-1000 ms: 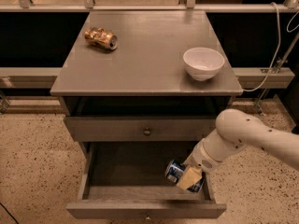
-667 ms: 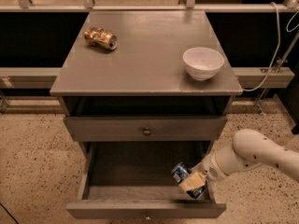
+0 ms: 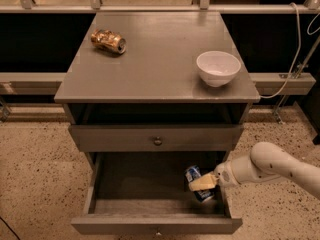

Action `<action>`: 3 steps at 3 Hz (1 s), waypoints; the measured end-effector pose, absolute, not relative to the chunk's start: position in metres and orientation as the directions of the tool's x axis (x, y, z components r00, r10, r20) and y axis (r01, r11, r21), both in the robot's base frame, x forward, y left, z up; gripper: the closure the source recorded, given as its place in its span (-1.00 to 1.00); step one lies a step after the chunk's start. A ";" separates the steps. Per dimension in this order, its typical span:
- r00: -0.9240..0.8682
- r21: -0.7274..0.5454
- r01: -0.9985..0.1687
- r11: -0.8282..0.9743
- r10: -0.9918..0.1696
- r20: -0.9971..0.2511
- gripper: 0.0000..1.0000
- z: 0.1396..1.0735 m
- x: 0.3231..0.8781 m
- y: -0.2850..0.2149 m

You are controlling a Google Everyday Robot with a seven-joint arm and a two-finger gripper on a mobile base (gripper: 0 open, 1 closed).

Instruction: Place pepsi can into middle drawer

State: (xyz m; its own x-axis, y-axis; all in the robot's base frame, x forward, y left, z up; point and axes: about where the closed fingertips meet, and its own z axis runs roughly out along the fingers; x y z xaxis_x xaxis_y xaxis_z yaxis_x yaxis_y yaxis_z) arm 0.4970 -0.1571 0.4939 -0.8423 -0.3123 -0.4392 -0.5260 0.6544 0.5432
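Note:
The pepsi can [image 3: 193,173], blue with silver ends, is tilted inside the open middle drawer [image 3: 125,225], at its right side near the front. My gripper [image 3: 201,184] reaches in from the right on a white arm, and its tan finger lies across the can's middle. The gripper is shut on the can and holds it low in the drawer. I cannot tell whether the can touches the drawer floor.
The upper grey knobbed front [image 3: 157,139] is shut above the open drawer. On the cabinet top [image 3: 155,64] a gold-brown can [image 3: 108,40] lies at the back left and a white bowl [image 3: 218,67] stands at the right. Speckled floor surrounds the cabinet.
My arm has dropped lower and pulled to the right. The can stays in the gripper at the drawer's right front and has shifted only slightly.

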 end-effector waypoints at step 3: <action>-0.953 0.597 -0.272 0.755 -0.123 -0.278 0.21 0.412 0.525 -0.127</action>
State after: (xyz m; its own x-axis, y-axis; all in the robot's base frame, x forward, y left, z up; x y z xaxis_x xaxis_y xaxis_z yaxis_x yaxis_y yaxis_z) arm 0.5253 -0.1266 0.4119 -0.9527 -0.1231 -0.2780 -0.2718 0.7546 0.5973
